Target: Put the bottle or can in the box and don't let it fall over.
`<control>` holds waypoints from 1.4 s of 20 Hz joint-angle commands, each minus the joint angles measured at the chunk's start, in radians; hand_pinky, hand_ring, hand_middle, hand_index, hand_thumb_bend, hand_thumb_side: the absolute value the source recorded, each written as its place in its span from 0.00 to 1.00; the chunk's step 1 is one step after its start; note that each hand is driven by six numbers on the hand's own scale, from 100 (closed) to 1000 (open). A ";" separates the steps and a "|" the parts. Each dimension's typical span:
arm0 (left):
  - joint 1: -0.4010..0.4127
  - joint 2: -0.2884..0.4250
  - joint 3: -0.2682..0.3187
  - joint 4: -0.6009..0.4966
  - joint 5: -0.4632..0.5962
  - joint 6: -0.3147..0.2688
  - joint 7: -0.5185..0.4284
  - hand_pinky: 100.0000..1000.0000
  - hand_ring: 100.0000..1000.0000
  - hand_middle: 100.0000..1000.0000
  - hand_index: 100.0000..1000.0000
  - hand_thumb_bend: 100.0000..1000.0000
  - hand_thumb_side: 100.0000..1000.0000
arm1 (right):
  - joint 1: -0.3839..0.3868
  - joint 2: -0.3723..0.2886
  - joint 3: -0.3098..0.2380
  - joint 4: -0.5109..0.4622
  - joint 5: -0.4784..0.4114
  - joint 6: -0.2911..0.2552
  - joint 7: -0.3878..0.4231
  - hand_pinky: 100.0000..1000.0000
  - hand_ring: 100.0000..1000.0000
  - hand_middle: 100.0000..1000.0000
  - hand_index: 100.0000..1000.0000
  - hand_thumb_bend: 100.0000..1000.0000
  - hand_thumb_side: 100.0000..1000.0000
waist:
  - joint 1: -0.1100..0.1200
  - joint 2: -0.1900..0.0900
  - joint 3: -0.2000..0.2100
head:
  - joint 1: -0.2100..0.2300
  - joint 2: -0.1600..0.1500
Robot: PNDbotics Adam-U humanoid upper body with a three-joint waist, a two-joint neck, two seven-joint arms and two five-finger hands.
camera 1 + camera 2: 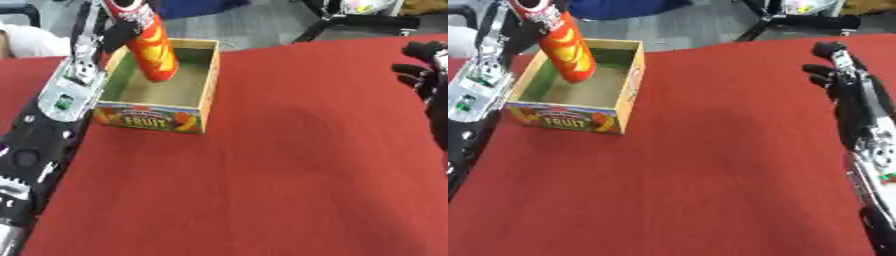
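**Can held tilted over the open box**

The left hand [118,32] comes in from the upper left, its fingers curled round the upper part of the can [150,45]; the can is a tall red-and-orange tube, tilted so its top leans toward the far left and its lower end points down into the box [208,90]; that lower end sits inside the box's walls, near the middle, though whether it touches the floor of the box cannot be told.

The box is a shallow wooden tray with an open top (the front panel carries a bright label reading FRUIT); it stands on the red table [289,165], toward the far left part of it; the left arm runs along the box's left side, just beside it.

The right hand [837,70] shows at the right edge, well apart from the box, hovering over the red cloth; its fingers are spread and relaxed, holding nothing.

Beyond the table's far edge lies grey floor with dark frame legs.
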 commanded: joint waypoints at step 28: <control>0.082 0.077 0.008 -0.138 0.076 0.036 -0.056 1.00 0.81 0.74 0.84 0.53 0.58 | 0.011 0.002 -0.011 -0.013 -0.011 -0.008 -0.003 0.89 0.81 0.86 0.85 0.00 0.90 | -0.004 -0.057 0.037 | -0.025 0.028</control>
